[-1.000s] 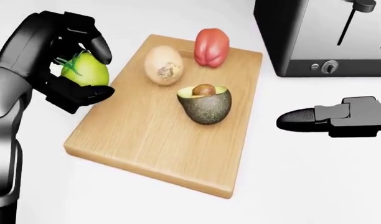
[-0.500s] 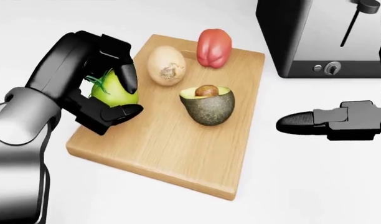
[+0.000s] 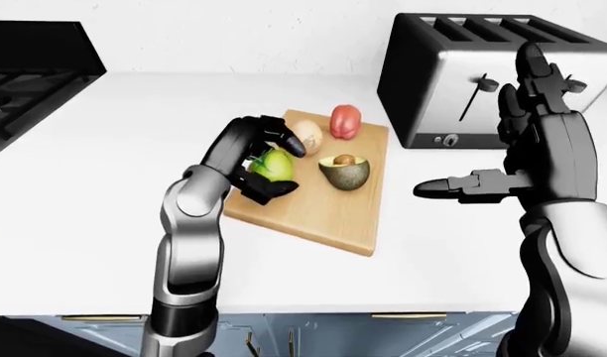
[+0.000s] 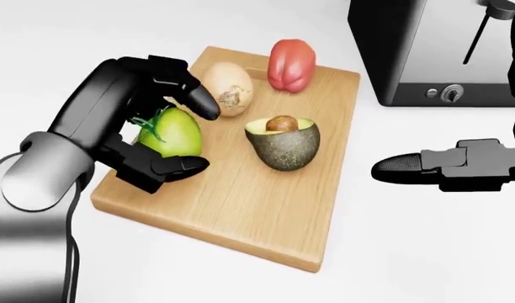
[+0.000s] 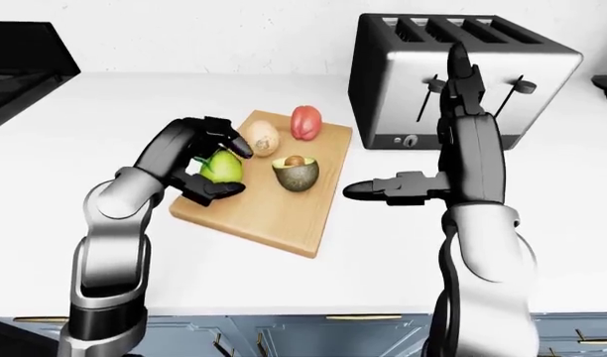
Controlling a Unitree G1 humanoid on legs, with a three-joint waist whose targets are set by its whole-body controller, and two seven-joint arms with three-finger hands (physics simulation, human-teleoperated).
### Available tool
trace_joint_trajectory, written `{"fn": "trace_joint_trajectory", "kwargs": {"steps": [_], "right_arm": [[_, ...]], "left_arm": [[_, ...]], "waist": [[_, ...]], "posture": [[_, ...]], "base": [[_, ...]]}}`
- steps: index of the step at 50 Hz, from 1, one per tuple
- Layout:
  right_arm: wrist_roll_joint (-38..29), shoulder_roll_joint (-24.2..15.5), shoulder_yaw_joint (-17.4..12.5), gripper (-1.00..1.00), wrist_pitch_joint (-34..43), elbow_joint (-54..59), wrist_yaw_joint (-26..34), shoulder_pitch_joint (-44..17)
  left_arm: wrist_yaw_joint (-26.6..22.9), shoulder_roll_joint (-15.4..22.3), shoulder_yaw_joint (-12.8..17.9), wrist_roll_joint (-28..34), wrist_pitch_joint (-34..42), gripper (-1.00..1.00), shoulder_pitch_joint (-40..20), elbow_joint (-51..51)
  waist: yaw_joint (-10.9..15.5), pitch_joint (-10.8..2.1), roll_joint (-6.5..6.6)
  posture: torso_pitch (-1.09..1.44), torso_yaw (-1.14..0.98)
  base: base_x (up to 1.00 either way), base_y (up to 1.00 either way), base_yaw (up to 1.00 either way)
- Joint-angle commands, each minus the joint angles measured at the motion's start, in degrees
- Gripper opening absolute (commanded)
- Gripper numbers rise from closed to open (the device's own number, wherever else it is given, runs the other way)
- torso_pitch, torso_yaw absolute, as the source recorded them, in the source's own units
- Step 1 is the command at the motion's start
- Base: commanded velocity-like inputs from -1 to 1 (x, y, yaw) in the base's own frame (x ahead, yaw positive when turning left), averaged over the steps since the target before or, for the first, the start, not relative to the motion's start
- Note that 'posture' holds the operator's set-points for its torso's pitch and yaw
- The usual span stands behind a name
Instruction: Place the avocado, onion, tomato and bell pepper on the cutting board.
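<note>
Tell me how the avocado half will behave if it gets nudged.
The avocado rests on its rounded skin, cut face and pit tilted up, so it would probably rock or tip rather than slide. Its rough skin likely grips the board. The onion sits close, so it might bump it.

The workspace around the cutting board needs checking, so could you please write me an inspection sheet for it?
Surface: white counter, with a wooden cutting board lying flat on it.
Job's things: halved avocado, onion and red bell pepper sit on the board; the green tomato is over the board's left edge, in the left hand.
Clutter: nothing seen.
Grippers: the left hand's fingers close round the tomato; the right hand is open, raised right of the board, holding nothing.
Cables: nothing seen.
Surroundings: four-slot toaster right of the board, black stove at far left, cabinet fronts below the counter.
</note>
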Motion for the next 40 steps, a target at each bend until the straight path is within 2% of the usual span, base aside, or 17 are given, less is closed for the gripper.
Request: {"fn": "trace_joint_trajectory", "kwargs": {"steps": [1, 3, 10, 11, 16, 22, 27, 28, 40], "right_arm": [[-0.27, -0.55, -0.45, 1.00, -1.77, -1.37, -0.40, -1.30], [-0.20, -0.47, -0.47, 1.00, -1.95, -1.31, -0.44, -1.11], [0.07, -0.70, -0.93, 1.00, -1.46, -2.01, -0.18, -0.86], [0.04, -0.72, -0.88, 1.00, -1.57, -1.92, -0.23, -0.76], [0.08, -0.68, -0.88, 1.00, -1.73, -1.76, -0.35, -0.66], [0.27, -0.70, -0.92, 1.00, -1.96, -1.22, -0.48, -0.94], [0.33, -0.95, -0.69, 1.00, -1.43, -1.01, -0.54, -1.84], [0.33, -1.01, -0.71, 1.00, -1.39, -0.99, -0.54, -1.92], [0.43, -0.98, -0.79, 1.00, -1.46, -1.26, -0.63, -1.56]], "left_arm": [[0.54, 0.11, 0.37, 0.09, -1.34, -0.21, -1.39, -2.21], [0.54, 0.03, 0.23, 0.23, -1.36, -0.12, -1.07, -2.28], [0.21, -0.31, 0.03, 0.32, -0.96, -0.09, -0.95, -2.73], [-0.07, -0.24, -0.08, 0.35, -1.00, -0.01, -0.63, -2.83], [-0.12, -0.40, 0.05, 0.23, -0.73, 0.04, -0.19, -3.38], [-0.27, -0.22, 0.11, 0.25, -0.45, 0.34, -0.30, -3.54], [-0.48, -0.13, 0.11, 0.41, -0.37, 0.44, -0.14, -3.49], [-0.58, -0.07, 0.08, 0.51, -0.32, 0.61, -0.03, -3.59], [-1.41, 0.70, 0.70, 1.40, 0.75, 0.60, -0.14, -4.99]], "waist": [[-0.01, -1.31, -0.12], [-0.02, -1.34, -0.11], [0.00, -1.35, -0.18], [0.00, -1.35, -0.19], [-0.02, -1.34, -0.20], [-0.01, -1.33, -0.21], [-0.02, -1.31, -0.21], [-0.02, -1.30, -0.20], [0.01, -1.24, -0.22]], "posture": [[0.00, 0.00], [0.00, 0.00], [0.00, 0.00], [0.00, 0.00], [0.00, 0.00], [0.00, 0.00], [0.00, 0.00], [0.00, 0.00], [0.00, 0.00]], "base": [[0.00, 0.00, 0.00], [0.00, 0.00, 0.00], [0.00, 0.00, 0.00], [0.00, 0.00, 0.00], [0.00, 0.00, 0.00], [0.00, 0.00, 0.00], [0.00, 0.00, 0.00], [0.00, 0.00, 0.00], [0.00, 0.00, 0.00]]}}
